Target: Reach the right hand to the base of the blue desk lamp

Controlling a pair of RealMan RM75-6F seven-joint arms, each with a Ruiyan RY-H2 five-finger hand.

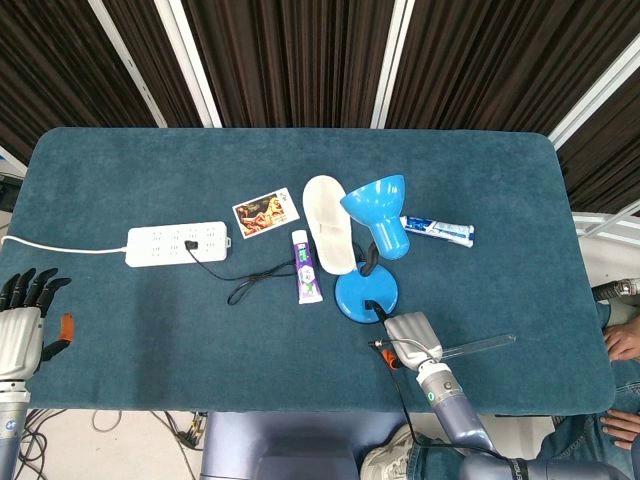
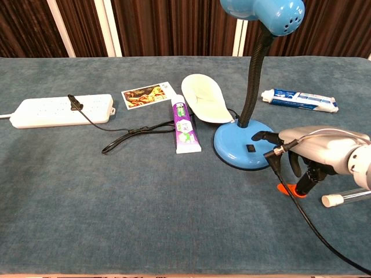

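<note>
The blue desk lamp stands mid-table, its round base in front of a black gooseneck and blue shade. My right hand is at the base's front right edge, holding nothing. Its dark fingertips reach over the base's rim; whether they touch it I cannot tell. My left hand hovers off the table's front left corner, fingers spread and empty; the chest view does not show it.
A purple toothpaste tube, a white insole, a photo card and a white power strip with a black cord lie left of the lamp. A blue-white tube lies behind it. A clear tube lies by my right hand.
</note>
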